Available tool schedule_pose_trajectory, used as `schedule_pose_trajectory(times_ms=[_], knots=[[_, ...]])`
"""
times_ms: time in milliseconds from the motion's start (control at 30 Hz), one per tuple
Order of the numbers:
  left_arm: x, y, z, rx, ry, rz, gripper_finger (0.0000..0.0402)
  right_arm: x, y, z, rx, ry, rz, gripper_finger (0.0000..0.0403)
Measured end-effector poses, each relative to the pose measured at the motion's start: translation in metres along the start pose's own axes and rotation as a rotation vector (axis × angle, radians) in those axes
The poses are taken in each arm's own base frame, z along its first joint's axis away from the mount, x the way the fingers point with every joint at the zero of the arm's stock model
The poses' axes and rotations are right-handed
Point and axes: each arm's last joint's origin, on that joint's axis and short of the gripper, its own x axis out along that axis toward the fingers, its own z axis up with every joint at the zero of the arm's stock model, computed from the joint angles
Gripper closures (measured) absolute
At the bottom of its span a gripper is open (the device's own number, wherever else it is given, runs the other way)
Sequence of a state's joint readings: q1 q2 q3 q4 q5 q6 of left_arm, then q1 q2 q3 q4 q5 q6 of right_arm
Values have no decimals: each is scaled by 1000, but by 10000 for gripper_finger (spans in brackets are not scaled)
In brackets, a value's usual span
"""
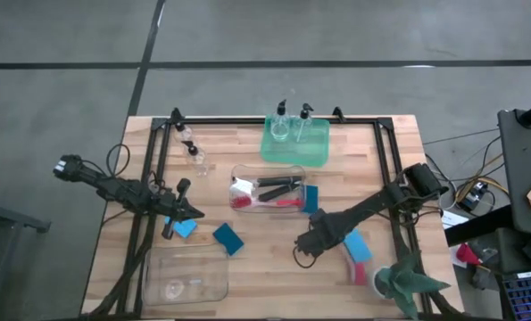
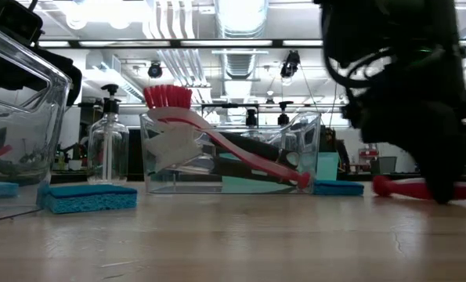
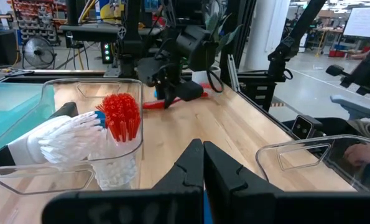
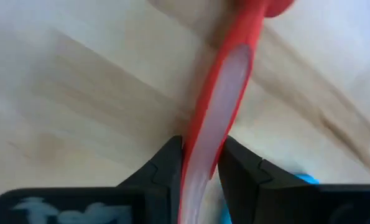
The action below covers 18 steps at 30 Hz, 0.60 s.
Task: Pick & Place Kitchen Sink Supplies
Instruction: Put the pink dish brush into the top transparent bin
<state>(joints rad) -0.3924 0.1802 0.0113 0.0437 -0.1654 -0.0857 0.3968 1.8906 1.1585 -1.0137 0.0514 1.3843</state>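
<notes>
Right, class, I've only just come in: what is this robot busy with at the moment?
It is sorting sink supplies on a wooden table. The right end effector has its fingers either side of a red dish brush's handle lying on the table. The left end effector is shut and waits near a blue sponge. Three brushes already lie in the middle clear bin.

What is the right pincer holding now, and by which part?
The right pincer is shut on the red dish brush, gripping its handle between the two fingers. The left pincer is shut and holds nothing.
</notes>
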Motion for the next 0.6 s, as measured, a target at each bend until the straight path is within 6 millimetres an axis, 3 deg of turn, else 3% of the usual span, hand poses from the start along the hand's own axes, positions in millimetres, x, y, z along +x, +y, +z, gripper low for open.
schedule_pose_trajectory(times_ms=[300,600], knots=[[0,0,0,0,0,0,399,-32,18,18,-128,-131,105,329],[0,0,0,0,0,0,399,-101,42,32,-408,-284,290,331]])
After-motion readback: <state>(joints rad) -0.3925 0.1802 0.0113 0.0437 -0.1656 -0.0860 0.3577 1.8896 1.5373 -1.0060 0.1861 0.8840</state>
